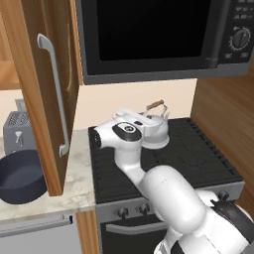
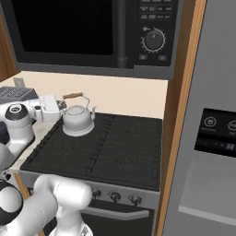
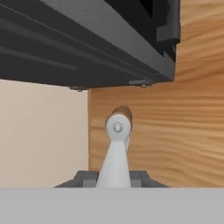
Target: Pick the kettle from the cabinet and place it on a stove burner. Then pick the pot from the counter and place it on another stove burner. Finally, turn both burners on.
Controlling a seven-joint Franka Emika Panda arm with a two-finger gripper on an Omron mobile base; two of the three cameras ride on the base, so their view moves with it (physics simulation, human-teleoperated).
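The silver-white kettle (image 1: 156,131) (image 2: 77,120) stands upright on the back-left burner of the black stove (image 1: 198,154) (image 2: 115,147). My gripper (image 1: 141,120) (image 2: 58,107) (image 3: 113,178) is at its left side, level with the arched handle. In the hand view the brown handle bar (image 3: 119,117) shows end-on, its wire upright rising between my fingertips (image 3: 85,177) with no gap on either side, so the gripper is closed on the handle. The dark navy pot (image 1: 20,176) sits on the beige counter (image 1: 79,181) left of the stove. The wood cabinet door (image 1: 44,89) hangs open.
A black microwave (image 1: 154,34) (image 2: 92,32) hangs low over the stove. A grey toaster (image 1: 16,130) stands behind the pot. Stove knobs (image 1: 121,212) (image 2: 115,197) line the front panel. A wood panel and a grey fridge (image 2: 212,138) bound the right side.
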